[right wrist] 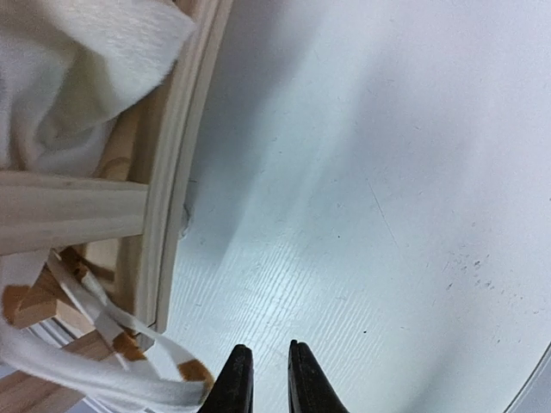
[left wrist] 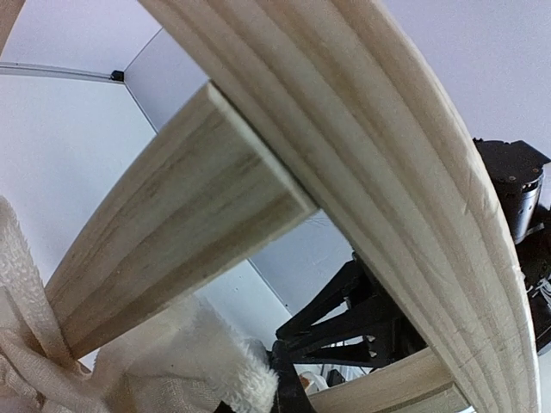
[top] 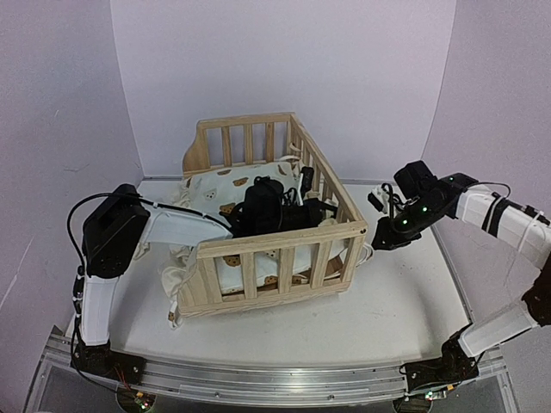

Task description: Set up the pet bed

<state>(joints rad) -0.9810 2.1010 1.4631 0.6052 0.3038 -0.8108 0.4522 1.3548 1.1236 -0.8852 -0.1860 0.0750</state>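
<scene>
**Left arm inside the bed, right gripper just off its corner**

Only the overhead view gives the whole layout. The pet bed frame point(top: 280, 237) stands in the middle of the table point(top: 405, 301), its slatted rails upright. The cream bear-print cushion point(top: 215, 185) lies inside, and some of its fabric spills out at the frame's left end. The left arm reaches over that end, so the left gripper point(top: 306, 209) sits inside the frame above the cushion. The right gripper point(top: 379, 241) hangs outside, just beside the near right corner post.

The left wrist camera is pressed close against the woodwork. It shows a curved top rail point(left wrist: 387, 172) and one slat point(left wrist: 172, 232) filling the picture, with fleecy cushion fabric bunched at the lower left. The left gripper's jaws are closed tight. They may be pinching cushion fabric, but this view is too cramped to tell.

The right wrist camera shows what the overhead view cannot. Its two fingertips stand a narrow slit apart over bare table, with nothing between them. A printed cushion tie point(right wrist: 112, 387) trails out under the frame's corner, just beside the left fingertip.
</scene>
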